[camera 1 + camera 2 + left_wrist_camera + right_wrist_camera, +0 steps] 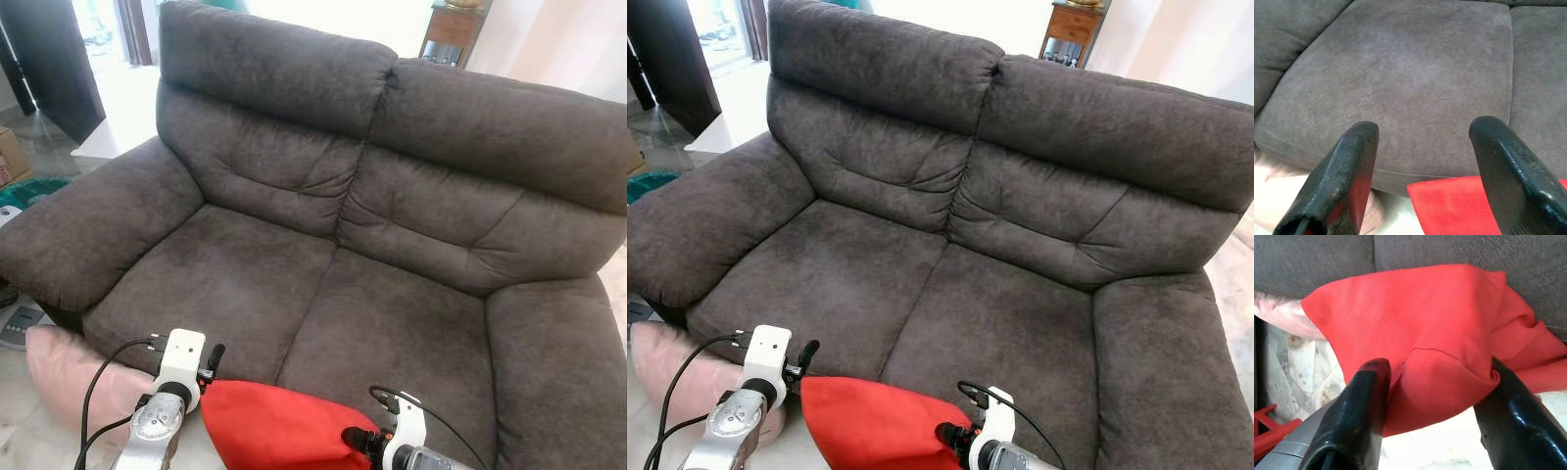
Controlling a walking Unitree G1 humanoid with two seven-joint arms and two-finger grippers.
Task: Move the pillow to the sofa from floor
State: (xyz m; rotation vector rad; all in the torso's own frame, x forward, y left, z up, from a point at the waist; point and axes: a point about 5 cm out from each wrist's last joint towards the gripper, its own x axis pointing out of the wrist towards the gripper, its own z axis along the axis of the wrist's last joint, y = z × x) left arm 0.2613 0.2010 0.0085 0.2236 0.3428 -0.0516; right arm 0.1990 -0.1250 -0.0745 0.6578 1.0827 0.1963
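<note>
Red square fabric pillow (269, 426) sits at bottom centre of the eye views, against the front edge of the dark grey suede two-seat sofa (323, 245). Right hand (1435, 382) pinches one pillow corner between its black fingers. Left hand (1422, 161) is spread, holding nothing, over the left seat cushion. Pale pink pillow (69, 367) lies on the floor, lower left.

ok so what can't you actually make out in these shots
- Red pillow: its lower part is cut off by the bottom edge of the eye views.
- Pink pillow: partly hidden behind the left arm and the sofa front.
- Right claw: the pillow's corner fills the gap between its fingers, so the contact itself is hidden.
</note>
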